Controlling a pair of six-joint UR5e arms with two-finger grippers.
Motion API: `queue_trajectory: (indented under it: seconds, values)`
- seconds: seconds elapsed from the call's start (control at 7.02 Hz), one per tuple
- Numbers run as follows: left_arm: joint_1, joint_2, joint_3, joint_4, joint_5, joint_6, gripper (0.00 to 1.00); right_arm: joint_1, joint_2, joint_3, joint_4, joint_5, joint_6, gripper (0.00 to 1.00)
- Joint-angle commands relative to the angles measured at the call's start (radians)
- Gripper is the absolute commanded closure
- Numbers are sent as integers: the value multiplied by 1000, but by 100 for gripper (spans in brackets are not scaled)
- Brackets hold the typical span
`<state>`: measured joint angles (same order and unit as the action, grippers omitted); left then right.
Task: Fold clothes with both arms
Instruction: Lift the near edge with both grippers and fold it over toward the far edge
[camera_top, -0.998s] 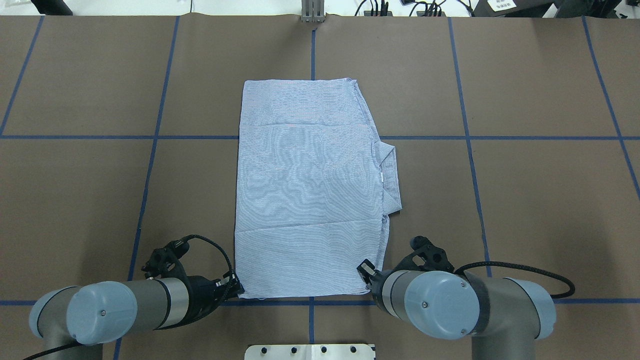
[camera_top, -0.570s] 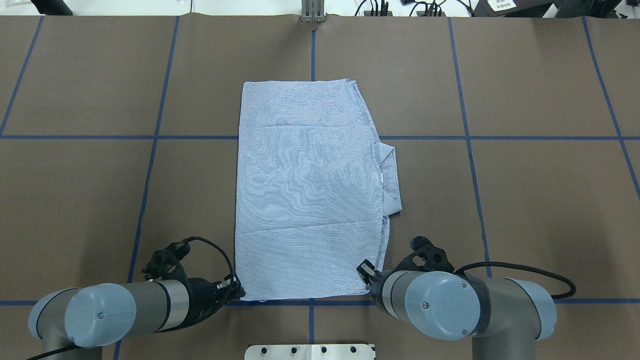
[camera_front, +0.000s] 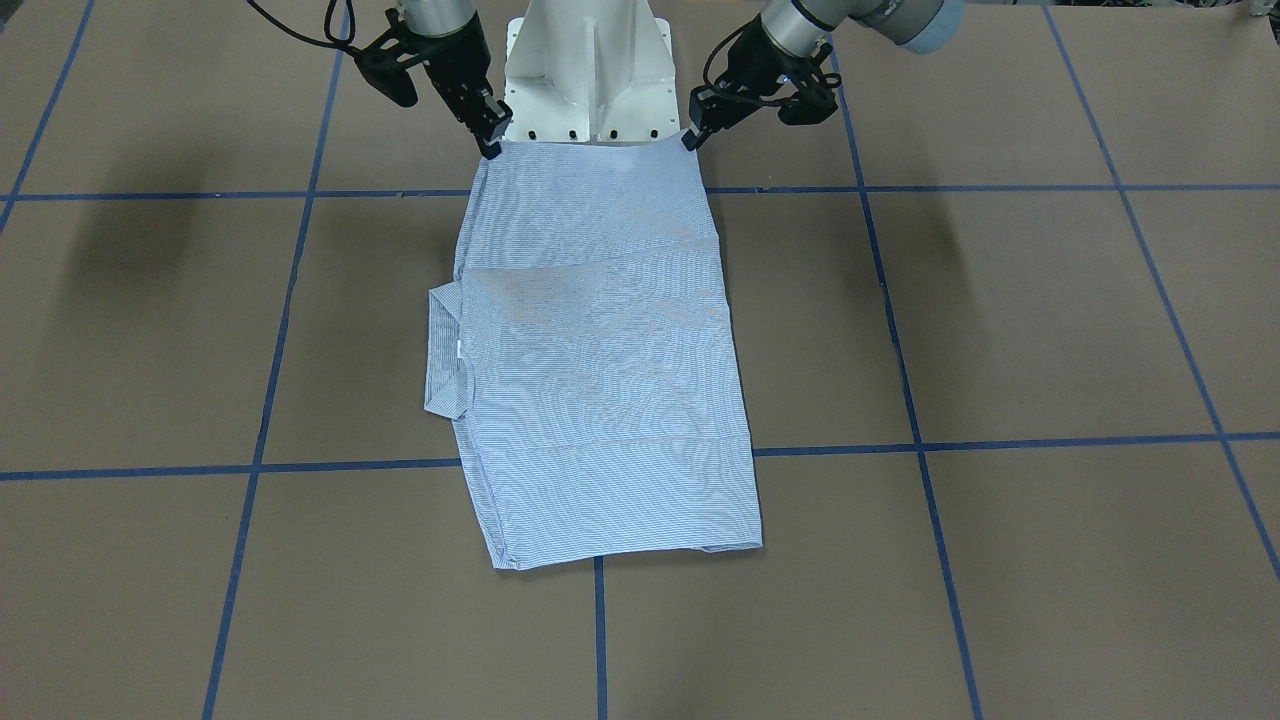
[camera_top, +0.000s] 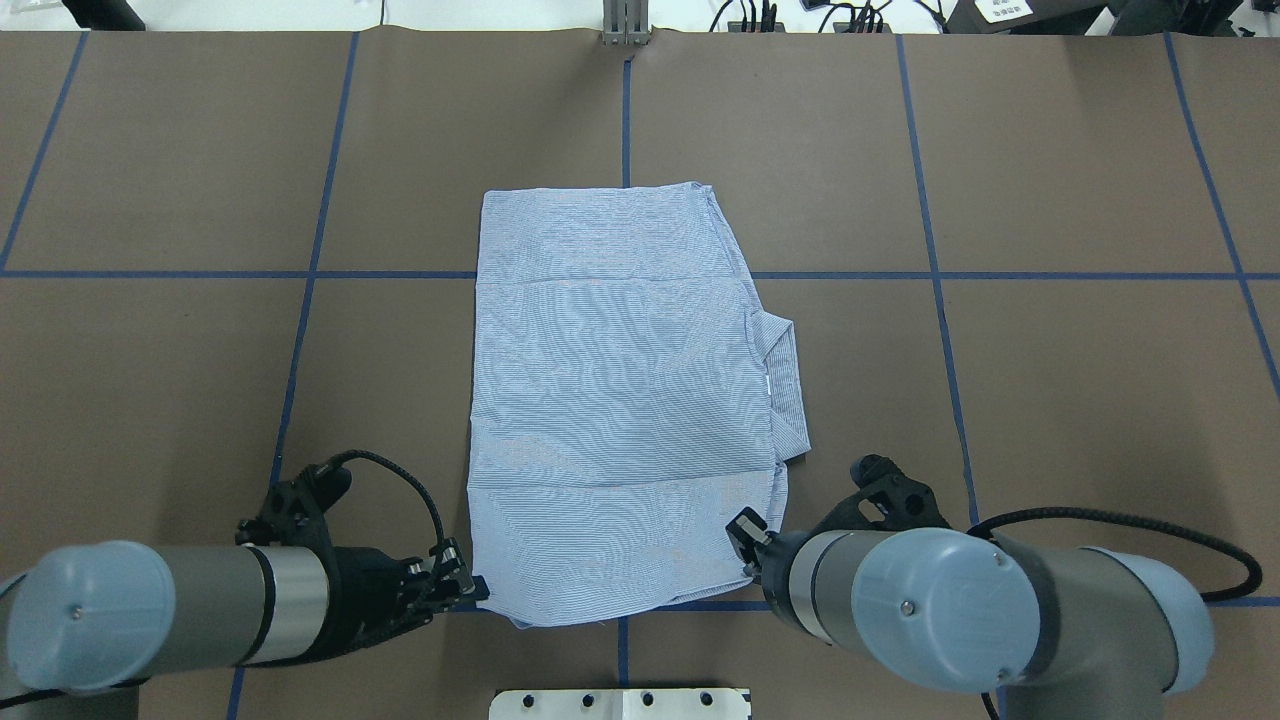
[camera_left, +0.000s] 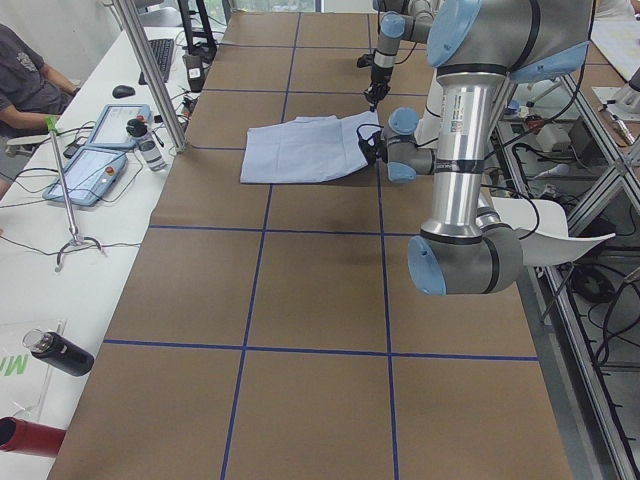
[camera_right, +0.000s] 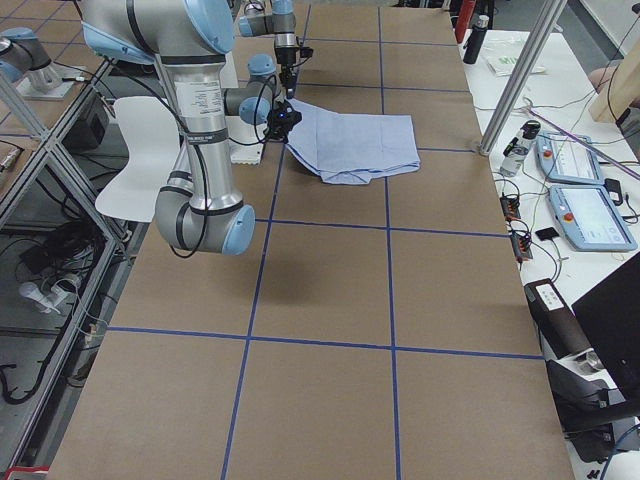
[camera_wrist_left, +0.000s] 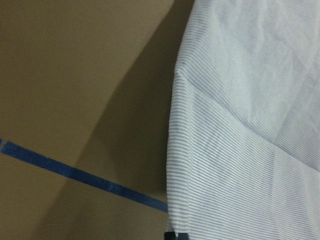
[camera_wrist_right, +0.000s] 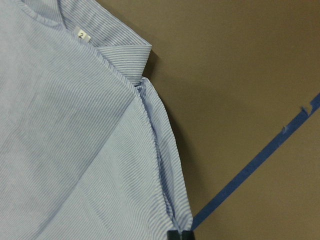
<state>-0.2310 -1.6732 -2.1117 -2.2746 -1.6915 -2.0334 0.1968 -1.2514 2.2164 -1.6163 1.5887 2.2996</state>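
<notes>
- We saw the shirt (camera_top: 620, 400) folded, mid-surface (camera_top: 1050, 400), long axis running away from the robot, collar (camera_top: 785, 380) sticking out on the robot's right.
- L tool (camera_top: 470, 590) was pinched tight on the shirt's near-left corner; R tool (camera_top: 748, 540) likewise on the near-right corner.
- Near edge hung betw. both tools, raised w/ shadow beneath; far part lay flat.
- We read "2" on the neck label (camera_wrist_right: 82, 35).

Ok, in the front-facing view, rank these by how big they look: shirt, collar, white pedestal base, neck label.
1. shirt
2. white pedestal base, though cropped at the top edge
3. collar
4. neck label, just a speck
</notes>
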Motion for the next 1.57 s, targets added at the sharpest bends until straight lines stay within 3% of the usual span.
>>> queue_trajectory:
  seconds: [0.0,0.43,0.71,1.14,1.43]
  values:
    - [-246,-32,5,32,-205,80,100,196,83,-54,-34,180,-76,100]
    - [-457,-270,246,87,-290,119,100,434,202,-254,-28,363,-289,100]
    - [-540,-373,375,84,-300,142,100,487,314,-398,-25,381,-328,100]
    - [-596,-431,499,75,-297,239,100,578,513,-692,-19,428,-462,100]
    - [-631,-492,570,70,-298,257,100,624,537,-747,-19,464,-524,100]
